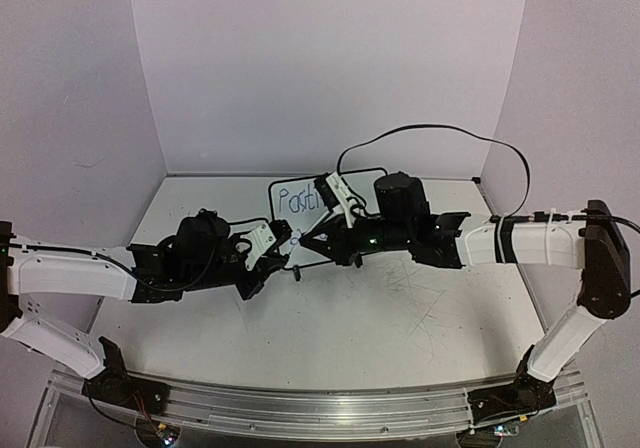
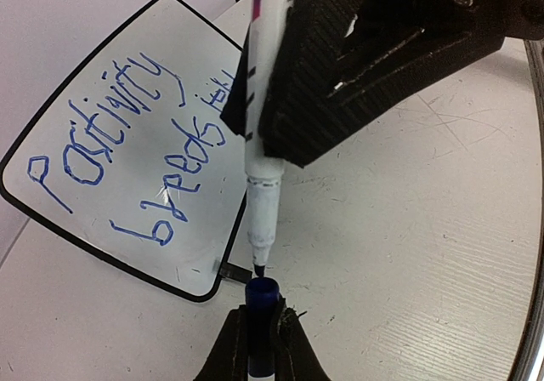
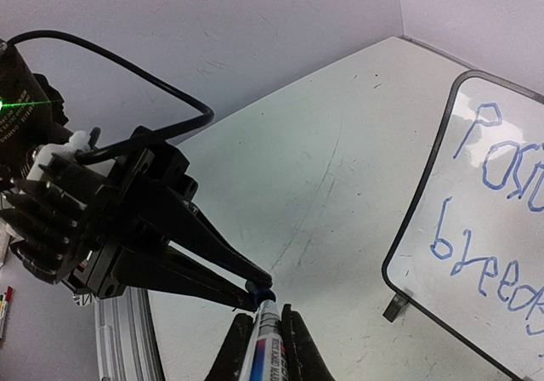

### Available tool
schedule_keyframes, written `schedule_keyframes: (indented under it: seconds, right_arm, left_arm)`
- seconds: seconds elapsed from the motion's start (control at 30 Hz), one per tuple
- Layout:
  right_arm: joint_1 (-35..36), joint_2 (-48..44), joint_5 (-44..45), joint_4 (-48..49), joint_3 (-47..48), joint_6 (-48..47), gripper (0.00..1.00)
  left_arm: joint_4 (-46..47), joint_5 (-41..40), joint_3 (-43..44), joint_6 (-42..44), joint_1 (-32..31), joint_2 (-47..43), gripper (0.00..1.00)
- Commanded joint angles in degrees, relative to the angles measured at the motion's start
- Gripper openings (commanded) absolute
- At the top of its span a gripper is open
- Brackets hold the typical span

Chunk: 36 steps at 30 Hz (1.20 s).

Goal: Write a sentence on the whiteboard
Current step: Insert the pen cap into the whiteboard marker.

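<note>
Left pincer point(image 2: 262, 330) clamped on cap point(image 2: 262, 292), right pincer point(image 3: 265, 326) clamped on marker point(image 2: 262, 185), tip aimed straight at cap. Recapping, probably.

walls point(image 1: 330, 58): pale lilac panels | table point(image 1: 400, 308): white, scratched | rail point(image 1: 300, 408): aluminium, near edge

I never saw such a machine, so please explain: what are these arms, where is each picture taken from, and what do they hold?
These are two white-and-black robot arms at a white table. One picture looks down from above; the other two come from cameras on the wrists. On the table is a small white board with a thin black frame, with blue handwriting: "Positivity breeds joy". The right pincer is shut on a white-barrelled blue marker pen; the left pincer is shut on its small blue cap, just off the tip.
</note>
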Motion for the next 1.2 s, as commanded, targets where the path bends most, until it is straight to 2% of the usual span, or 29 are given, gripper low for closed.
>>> schedule_keyframes:
  seconds: [0.0, 0.93, 1.07, 1.17]
  right_arm:
    - [0.36, 0.9, -1.1, 1.73, 2.79, 0.71, 0.0]
    - [1.97, 7.47, -1.76, 3.37, 3.72, 4.68, 0.0]
    - [1.94, 7.99, -1.26, 3.09, 4.48, 7.71, 0.0]
    - [2.09, 9.02, -1.57, 2.02, 5.9, 10.66, 0.0]
  left_arm:
    - [1.5, 0.73, 0.99, 0.17, -0.25, -0.27, 0.01]
    - [1.78, -1.02, 3.28, -2.9, -0.29, -2.84, 0.0]
    - [1.97, -6.98, 5.38, -4.37, -1.55, -2.06, 0.0]
    - [1.84, -12.8, 7.61, -1.71, -4.64, 0.04, 0.0]
